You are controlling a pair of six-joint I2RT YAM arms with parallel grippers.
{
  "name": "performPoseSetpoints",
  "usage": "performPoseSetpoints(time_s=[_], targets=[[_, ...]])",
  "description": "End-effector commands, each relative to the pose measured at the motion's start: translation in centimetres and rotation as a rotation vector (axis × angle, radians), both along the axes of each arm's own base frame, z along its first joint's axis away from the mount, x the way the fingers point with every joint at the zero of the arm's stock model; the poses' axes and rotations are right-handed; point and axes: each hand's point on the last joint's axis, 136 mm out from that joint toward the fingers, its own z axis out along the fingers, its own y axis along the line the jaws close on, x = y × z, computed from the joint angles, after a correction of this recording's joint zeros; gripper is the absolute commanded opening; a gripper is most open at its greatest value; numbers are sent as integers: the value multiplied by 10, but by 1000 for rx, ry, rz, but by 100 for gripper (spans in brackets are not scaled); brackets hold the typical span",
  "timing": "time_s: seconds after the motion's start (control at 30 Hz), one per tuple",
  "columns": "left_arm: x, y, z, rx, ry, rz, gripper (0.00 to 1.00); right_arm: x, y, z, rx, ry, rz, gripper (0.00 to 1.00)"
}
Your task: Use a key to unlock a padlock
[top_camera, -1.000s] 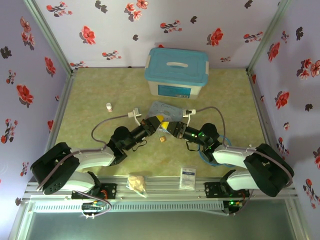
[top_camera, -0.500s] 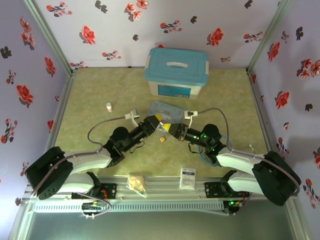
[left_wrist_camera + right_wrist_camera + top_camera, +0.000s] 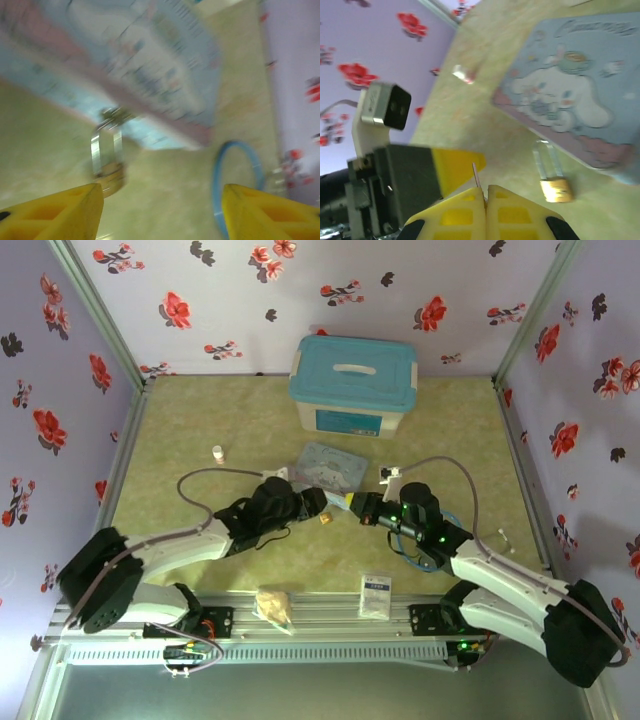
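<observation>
The right gripper (image 3: 486, 192), pressed together on the thin key (image 3: 476, 174) in its wrist view, faces the spread left gripper (image 3: 160, 200), whose own blurred camera shows the padlock (image 3: 107, 162) lying just beside the tin (image 3: 150, 75), the left arm (image 3: 190, 545) stretched flatter than a second ago.

Nothing can be read with certainty. The flat pastel-blue cartoon tin (image 3: 570, 95) bears a line of cursive lettering near one edge, too blurred to spell out. The label on the white storage box with a teal lid (image 3: 347, 422) and the print on the small white packet (image 3: 376, 595) are too small to read.
</observation>
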Motion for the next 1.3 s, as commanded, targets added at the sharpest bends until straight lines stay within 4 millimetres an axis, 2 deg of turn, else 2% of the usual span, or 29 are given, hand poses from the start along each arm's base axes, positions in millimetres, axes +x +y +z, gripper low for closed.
performPoseSetpoints(time_s=[0.0, 0.27, 0.47, 0.63, 0.87, 1.07, 1.17, 1.27], targets=[[-11, 0, -33, 174, 39, -89, 67, -1, -26, -38, -207, 51, -67, 0], [2, -17, -54, 224, 19, -129, 66, -4, -34, -50, -174, 54, -108, 0], [14, -26, -65, 259, -1, -133, 59, -8, -40, -52, -192, 52, -111, 0], [15, -29, -82, 296, 18, -144, 53, -9, -43, -51, -193, 43, -124, 0], [10, -39, -92, 289, 32, -150, 36, -10, -44, -56, -168, 58, -133, 0], [11, -42, -93, 245, 38, -121, 31, -10, -34, -69, -91, 119, -141, 0], [10, -40, -89, 203, 35, -98, 20, -10, -23, -71, -36, 159, -120, 0], [10, -41, -85, 196, 30, -97, 12, -11, -18, -77, 0, 221, -123, 0]])
